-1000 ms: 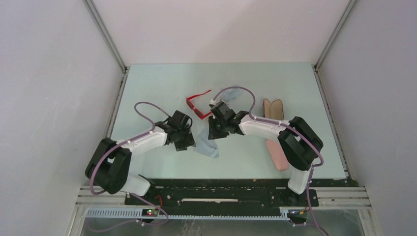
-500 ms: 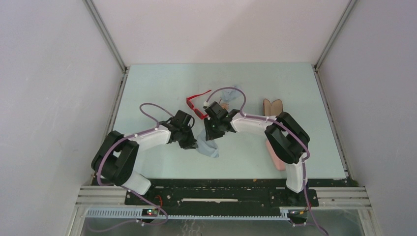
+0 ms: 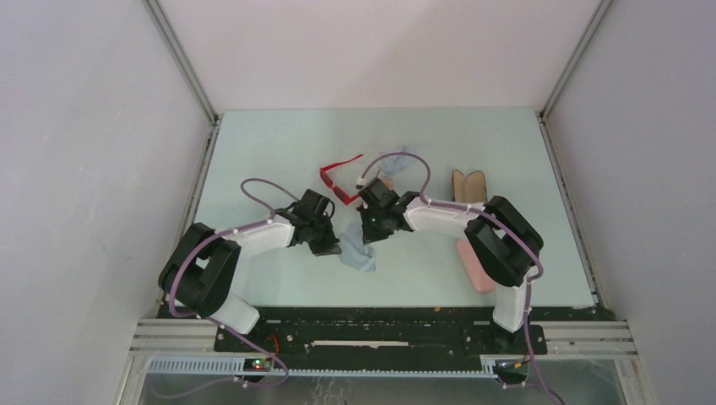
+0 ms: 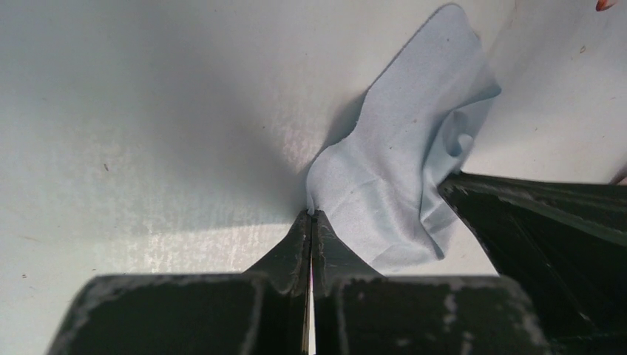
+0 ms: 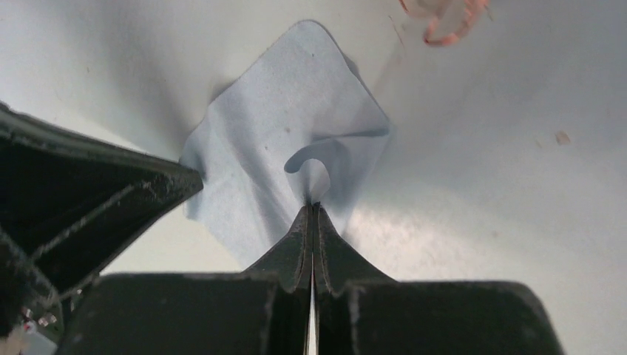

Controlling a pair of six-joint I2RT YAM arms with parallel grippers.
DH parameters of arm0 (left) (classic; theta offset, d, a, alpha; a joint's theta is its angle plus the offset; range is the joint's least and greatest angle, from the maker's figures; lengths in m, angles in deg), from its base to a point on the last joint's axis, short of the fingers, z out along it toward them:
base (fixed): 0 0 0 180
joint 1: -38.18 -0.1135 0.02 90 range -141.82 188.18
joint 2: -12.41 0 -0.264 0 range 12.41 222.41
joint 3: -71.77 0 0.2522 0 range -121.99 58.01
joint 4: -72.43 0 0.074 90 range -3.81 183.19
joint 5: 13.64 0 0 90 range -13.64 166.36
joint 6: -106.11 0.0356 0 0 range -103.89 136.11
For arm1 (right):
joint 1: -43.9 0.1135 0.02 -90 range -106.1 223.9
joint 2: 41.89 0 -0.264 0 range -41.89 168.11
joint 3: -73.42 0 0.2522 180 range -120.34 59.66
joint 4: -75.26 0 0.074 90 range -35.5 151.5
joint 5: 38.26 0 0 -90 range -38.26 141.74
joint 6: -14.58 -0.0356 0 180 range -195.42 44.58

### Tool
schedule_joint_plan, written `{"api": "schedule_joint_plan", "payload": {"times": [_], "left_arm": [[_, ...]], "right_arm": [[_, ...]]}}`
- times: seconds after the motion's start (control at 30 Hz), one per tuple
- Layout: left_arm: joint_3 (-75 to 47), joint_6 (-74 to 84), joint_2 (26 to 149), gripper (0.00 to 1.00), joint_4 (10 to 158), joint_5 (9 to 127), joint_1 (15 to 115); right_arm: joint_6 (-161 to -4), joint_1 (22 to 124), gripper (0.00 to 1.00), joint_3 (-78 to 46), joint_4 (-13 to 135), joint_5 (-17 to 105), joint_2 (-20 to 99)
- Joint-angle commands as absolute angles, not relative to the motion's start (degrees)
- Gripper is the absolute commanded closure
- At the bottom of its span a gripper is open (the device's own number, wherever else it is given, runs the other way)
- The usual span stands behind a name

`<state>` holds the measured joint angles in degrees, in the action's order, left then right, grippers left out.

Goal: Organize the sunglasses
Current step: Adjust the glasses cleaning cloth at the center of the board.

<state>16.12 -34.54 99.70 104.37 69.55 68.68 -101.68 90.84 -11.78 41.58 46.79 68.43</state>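
The red-framed sunglasses (image 3: 340, 179) lie on the table behind both grippers. Only a bit of the slim orange-tinted pair (image 5: 446, 22) shows at the top edge of the right wrist view. A pale blue cloth (image 3: 356, 253) lies crumpled between the arms. My left gripper (image 3: 333, 246) (image 4: 311, 214) is shut on the cloth's (image 4: 399, 170) left edge. My right gripper (image 3: 365, 234) (image 5: 313, 205) is shut on a fold in the cloth's (image 5: 288, 111) middle. The two grippers stand close together, fingertips down at the table, neither touching sunglasses.
An open tan case (image 3: 469, 184) lies at the back right, and a pink case (image 3: 475, 263) lies in front of it beside the right arm. A second pale blue cloth (image 3: 405, 156) sits behind the right gripper. Walls close in on three sides.
Both grippers have closed onto the pale blue cloth. The left arm reached right towards it and the right arm drew left and down, so the cloth is now bunched between them.
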Motion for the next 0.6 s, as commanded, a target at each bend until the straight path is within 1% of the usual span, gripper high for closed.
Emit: {"api": "schedule_joint_plan", "payload": {"times": [0.0,0.13,0.33,0.37,0.43,0.47,0.5,0.57], "left_arm": [[18.53,-35.29,100.25,1.0,104.24,70.66,69.09],[19.01,-35.56,99.98,1.0,103.83,70.52,69.12],[19.67,-35.74,98.88,1.0,103.19,69.86,69.2],[19.74,-35.73,98.75,1.0,103.16,69.78,69.16],[19.72,-35.72,98.52,1.0,103.23,69.79,69.2],[19.85,-35.79,98.34,1.0,103.32,69.87,69.2],[19.97,-36.01,98.06,1.0,103.37,69.94,69.2],[20.48,-36.79,97.04,1.0,103.29,70.41,69.2]], "right_arm": [[-106.26,88.89,1.0,-7.11,45.88,47.47,60.83],[-109.16,87.86,1.0,-1.95,47.46,48.9,56.82],[-114.67,87.49,1.0,4.36,50.07,54.41,52.43],[-115.29,87.3,0.95,4.86,50.62,54.32,52.16],[-115.76,87.16,0.57,4.99,50.48,55.02,51.65],[-115.99,87.14,0.48,4.99,50.16,55.65,51.15],[-116.14,87.22,0.43,5.06,49.98,56.47,50.44],[-116.18,87.32,0.42,5.72,49.94,57.59,48.84]]}}
